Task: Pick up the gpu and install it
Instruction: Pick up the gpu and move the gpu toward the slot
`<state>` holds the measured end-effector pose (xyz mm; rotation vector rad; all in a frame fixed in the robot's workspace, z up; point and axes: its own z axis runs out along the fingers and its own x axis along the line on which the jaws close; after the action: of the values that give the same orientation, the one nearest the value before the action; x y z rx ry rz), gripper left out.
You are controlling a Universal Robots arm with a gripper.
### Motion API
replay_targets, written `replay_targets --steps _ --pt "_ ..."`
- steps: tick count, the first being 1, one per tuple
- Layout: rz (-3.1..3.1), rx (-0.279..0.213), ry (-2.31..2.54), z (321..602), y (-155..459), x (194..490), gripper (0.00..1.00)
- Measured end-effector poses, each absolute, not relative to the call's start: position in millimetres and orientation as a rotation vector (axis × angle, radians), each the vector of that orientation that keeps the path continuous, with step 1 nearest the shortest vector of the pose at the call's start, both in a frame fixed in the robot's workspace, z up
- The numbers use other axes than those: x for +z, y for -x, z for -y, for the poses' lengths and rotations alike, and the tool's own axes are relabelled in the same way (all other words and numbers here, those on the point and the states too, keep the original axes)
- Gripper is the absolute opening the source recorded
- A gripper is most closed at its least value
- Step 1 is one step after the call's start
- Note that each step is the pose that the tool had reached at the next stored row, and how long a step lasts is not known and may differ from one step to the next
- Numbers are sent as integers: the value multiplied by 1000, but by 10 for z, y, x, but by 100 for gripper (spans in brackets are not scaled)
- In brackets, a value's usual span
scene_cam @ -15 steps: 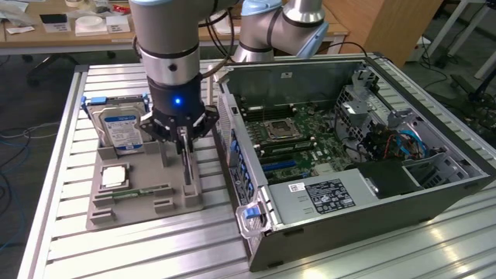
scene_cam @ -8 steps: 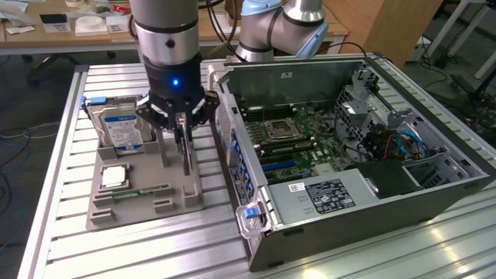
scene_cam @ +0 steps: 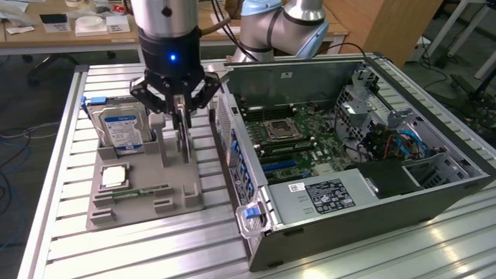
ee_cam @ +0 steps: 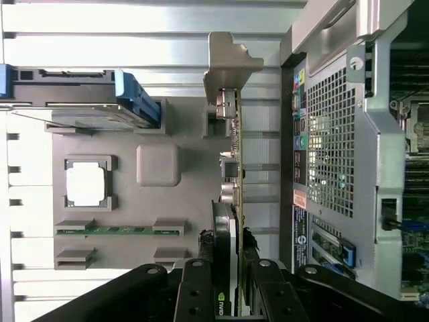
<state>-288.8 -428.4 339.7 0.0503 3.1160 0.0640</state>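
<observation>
Centre-left in the exterior view, the end effector (scene_cam: 180, 106) grips the upright gpu (scene_cam: 184, 142), which extends straight down below it.

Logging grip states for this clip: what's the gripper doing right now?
Gripper: closed on the gpu, which hangs on edge above the grey holder.

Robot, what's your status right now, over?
End effector clamped on gpu. It hangs upright above grey holder, outside computer case. Hard drive nearby in same holder.
</observation>
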Motion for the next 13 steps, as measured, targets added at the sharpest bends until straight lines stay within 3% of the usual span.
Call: replay_targets --steps 13 --pt "-3116 63 -50 4283 2888 3984 26"
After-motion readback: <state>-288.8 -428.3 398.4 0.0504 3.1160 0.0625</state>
